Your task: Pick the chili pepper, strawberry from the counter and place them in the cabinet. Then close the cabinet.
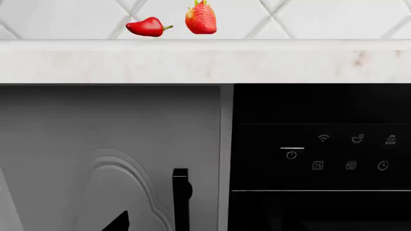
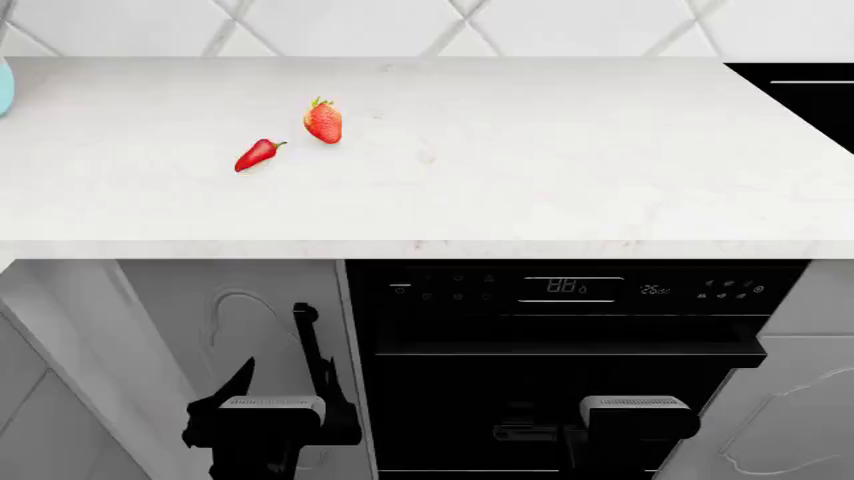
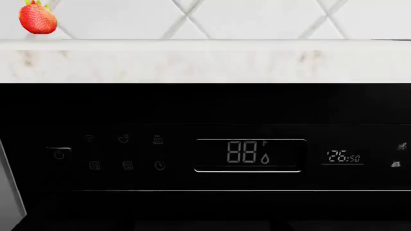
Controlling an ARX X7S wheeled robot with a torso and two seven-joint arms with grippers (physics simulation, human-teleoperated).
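The chili pepper [image 2: 259, 155] lies on the white counter [image 2: 534, 150], left of the middle. The strawberry [image 2: 323, 121] stands just behind and to the right of it. Both also show in the left wrist view, the pepper [image 1: 147, 27] and the strawberry [image 1: 201, 18]; the strawberry also shows in the right wrist view [image 3: 37, 18]. My left gripper [image 2: 280, 388] is below the counter's front edge, in front of a grey carved cabinet door [image 2: 240, 300], open and empty; one fingertip [image 1: 119, 222] shows. My right gripper [image 2: 638, 412] is low in front of the black appliance; its fingers are lost against the black.
A black dishwasher-like appliance [image 2: 574, 290] with a lit display fills the space under the counter's middle. A black bar handle [image 2: 307, 335] runs along the grey door's right side. A pale slanted panel [image 2: 60, 330] stands at far left. A blue object [image 2: 4, 85] is at the counter's left end.
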